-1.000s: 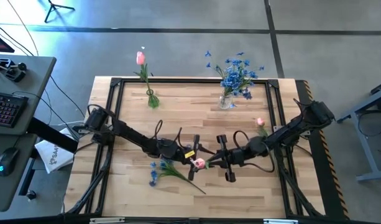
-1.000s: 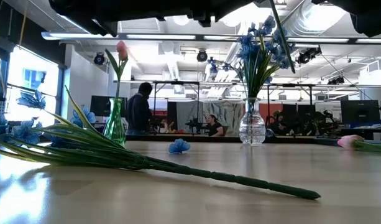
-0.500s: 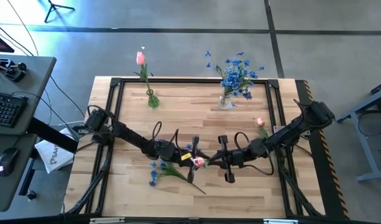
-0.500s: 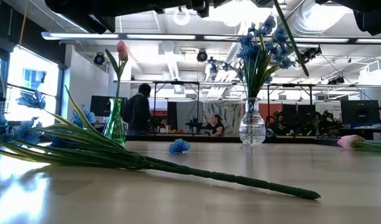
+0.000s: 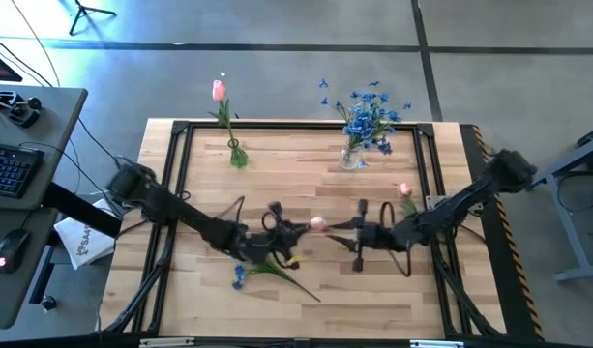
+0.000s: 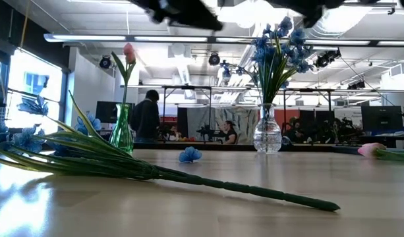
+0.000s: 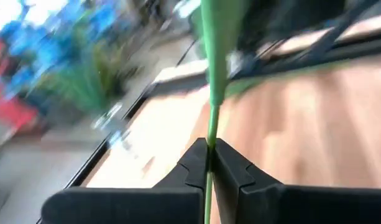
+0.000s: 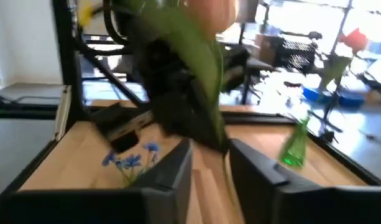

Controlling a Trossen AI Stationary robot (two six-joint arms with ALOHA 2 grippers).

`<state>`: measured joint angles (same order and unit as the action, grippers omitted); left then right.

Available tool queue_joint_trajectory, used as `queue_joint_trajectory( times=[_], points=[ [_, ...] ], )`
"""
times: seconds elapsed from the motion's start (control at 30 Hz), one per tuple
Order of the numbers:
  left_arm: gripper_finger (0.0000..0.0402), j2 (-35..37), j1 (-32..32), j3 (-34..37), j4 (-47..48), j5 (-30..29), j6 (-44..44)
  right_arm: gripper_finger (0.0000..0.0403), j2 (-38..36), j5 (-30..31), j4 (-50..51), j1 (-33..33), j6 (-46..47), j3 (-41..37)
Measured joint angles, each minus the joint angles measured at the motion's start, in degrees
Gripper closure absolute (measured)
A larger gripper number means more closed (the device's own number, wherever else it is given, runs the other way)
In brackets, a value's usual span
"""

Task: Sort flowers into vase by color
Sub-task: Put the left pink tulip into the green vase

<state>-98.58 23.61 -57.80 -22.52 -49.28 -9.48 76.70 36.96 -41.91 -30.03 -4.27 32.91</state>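
Note:
A pink tulip hangs above the table's middle, between my two grippers. My left gripper comes from the left and is shut on its green stem. My right gripper faces it from the right and is open. Its fingers stand on either side of the stem; I see no touch. A green vase at the far left holds one pink tulip. A clear vase holds blue flowers. A blue spray lies on the table near the front. My left gripper pinches the tulip's thin green stem between its two fingertips. The fingers come roughly level from the table's left. The tulip is lifted clear of the table, with its bud just past the fingertips.
Another pink tulip lies on the table at the right, close under my right arm. A loose blue blossom lies mid-table. A black frame runs round the tabletop. People and desks show in the room beyond the far edge.
My left gripper has taken hold of the tulip's stem, and my right gripper has let go and moved slightly toward the table's far edge. Both grippers have tipped up to about level. The tulip's bud has moved toward the far edge, still clear of the table.

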Motion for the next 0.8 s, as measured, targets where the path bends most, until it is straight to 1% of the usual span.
queue_joint_trajectory(
  times=[0.07,0.13,0.2,0.3,0.37,0.47,0.57,0.67,0.73,0.8],
  points=[
    [0.0401,4.2,-0.9,0.0,11.0,-1.5,6.4,0.0273,-3.6,2.2,5.9,-1.4,2.7,0.0],
    [0.0401,8.6,-2.3,0.8,21.0,-3.4,12.1,0.0248,-6.2,2.3,10.9,-2.7,4.8,0.0],
    [0.0401,13.3,-4.4,2.1,30.1,-6.0,17.7,0.023,-7.4,2.2,14.2,-3.8,6.5,0.0],
    [0.0401,21.0,-8.7,5.1,39.7,-8.6,25.0,0.0218,-6.6,2.0,17.0,-4.7,8.5,0.0],
    [0.0401,26.6,-12.1,7.8,42.9,-8.8,27.9,0.0216,-4.9,2.0,17.9,-4.6,9.7,0.0],
    [0.0401,34.9,-17.9,12.3,42.8,-8.1,27.6,0.0215,-1.8,2.1,17.5,-4.6,10.3,0.0],
    [0.0401,42.1,-24.2,16.6,39.0,-6.5,24.6,0.0215,0.7,2.0,15.2,-4.4,9.6,0.0],
    [0.0401,47.4,-30.6,20.4,31.3,0.1,19.3,0.0215,2.0,2.0,12.4,-4.1,8.2,0.0],
    [0.0401,49.5,-34.8,22.5,25.1,5.7,15.9,0.0215,2.5,2.0,10.7,-4.0,6.9,0.0],
    [0.0401,50.5,-39.0,24.2,20.8,9.5,13.4,0.0215,2.4,2.0,9.9,-4.1,6.0,0.0]
  ],
)
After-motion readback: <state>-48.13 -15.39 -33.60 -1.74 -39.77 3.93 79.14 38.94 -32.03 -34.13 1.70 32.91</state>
